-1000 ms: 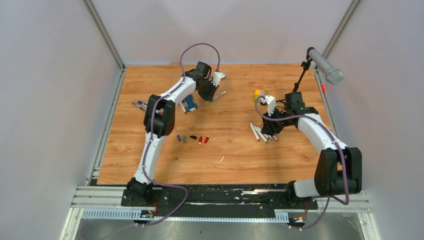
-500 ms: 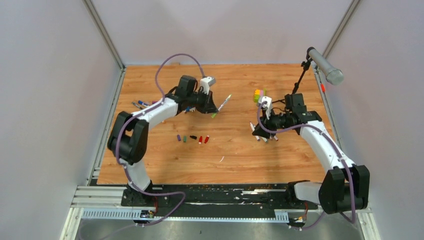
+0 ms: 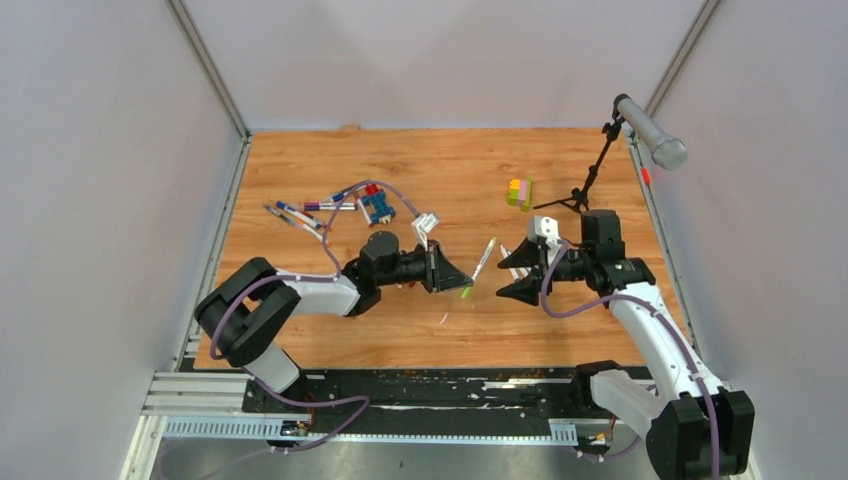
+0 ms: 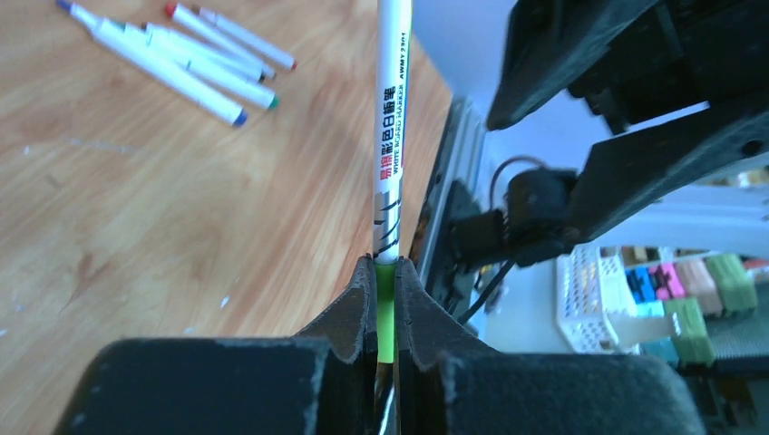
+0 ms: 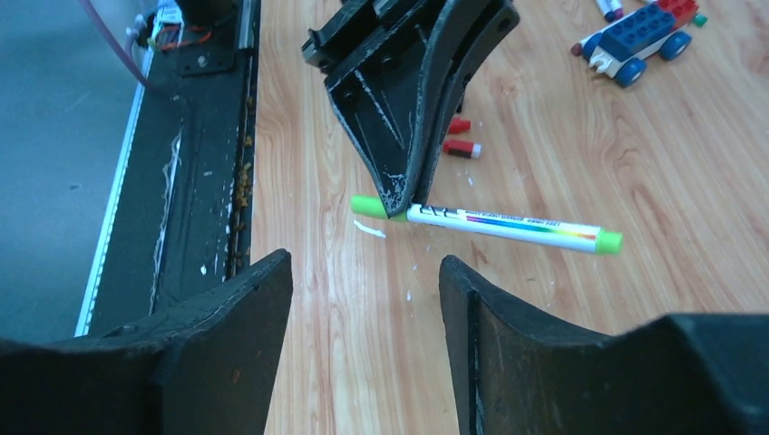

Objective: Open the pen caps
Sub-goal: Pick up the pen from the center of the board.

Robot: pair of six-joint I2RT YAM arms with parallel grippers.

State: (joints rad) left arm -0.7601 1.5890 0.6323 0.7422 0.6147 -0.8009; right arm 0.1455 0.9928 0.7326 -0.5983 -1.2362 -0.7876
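Your left gripper (image 5: 399, 204) is clenched on the green-ended white marker pen (image 5: 508, 224), held between both arms over the near middle of the wooden table (image 3: 450, 160). Your right gripper (image 5: 365, 272) is released, short of the free green end (image 5: 609, 241): square up, clamp, pull along the barrel. Beyond: loose red caps (image 5: 461, 148) and a blue-and-red brick toy (image 5: 635, 41), neither obstructing.

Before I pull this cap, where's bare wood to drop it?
Bare wood: far middle, between the blue-and-red toy brick car and the yellow-green-pink block stack, and the near-edge strip in front of the held green-ended white pen. Crowded: the white marker pens far left, and the centre around that held pen.
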